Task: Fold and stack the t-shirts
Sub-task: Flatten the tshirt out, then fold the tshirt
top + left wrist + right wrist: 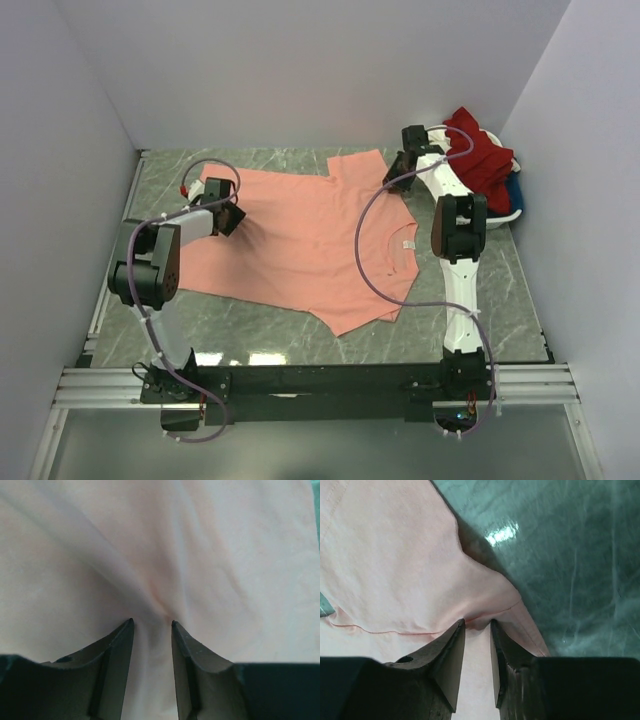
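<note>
The salmon-pink t-shirt [300, 245] lies lengthwise between the arms, spreading nearward from the left gripper [228, 215] and the right gripper [402, 168].

The left arm [150, 262] is folded at a raised elbow, its forearm reaching forward and inward with the wrist pitched down. The left gripper [152, 623] has its fingers part open, just over a fold of the salmon-pink t-shirt [165, 555]. The right arm [458, 250] stretches farther forward, and the right gripper [477, 623] is opening at a seamed edge of the same shirt.
</note>
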